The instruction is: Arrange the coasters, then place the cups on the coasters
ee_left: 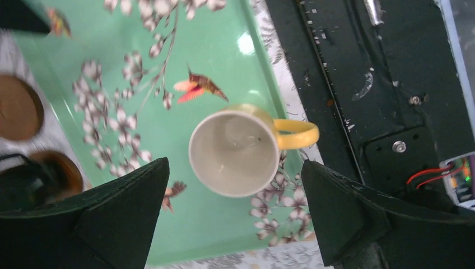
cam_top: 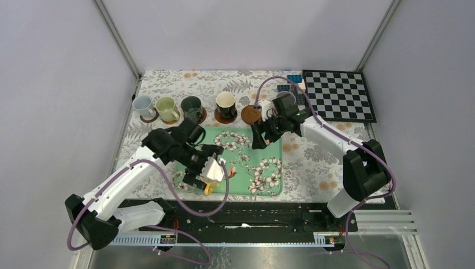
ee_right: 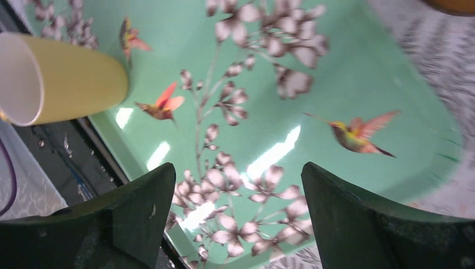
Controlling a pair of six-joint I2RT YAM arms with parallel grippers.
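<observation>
A yellow cup (ee_left: 234, 150) stands upright on the green floral tray (ee_left: 213, 50), its handle toward the near rail. My left gripper (ee_left: 235, 185) hovers open just above it, one finger (ee_left: 120, 210) on each side and not touching; from above the left gripper (cam_top: 210, 170) covers the cup (cam_top: 208, 189). My right gripper (cam_top: 259, 139) is open over the tray's far edge with nothing between its fingers; its view shows the yellow cup (ee_right: 61, 78) large at the left edge. At the back, pale blue (cam_top: 143, 105), olive (cam_top: 167, 108), dark green (cam_top: 191, 106) and cream-lined (cam_top: 226, 104) cups sit on coasters. One coaster (cam_top: 250, 114) is bare.
A pale object (cam_top: 266, 106) shows partly behind the right wrist. A checkerboard (cam_top: 339, 94) lies at the back right with blue pieces (cam_top: 294, 78) beside it. The black rail (ee_left: 358, 84) runs just past the tray's near edge.
</observation>
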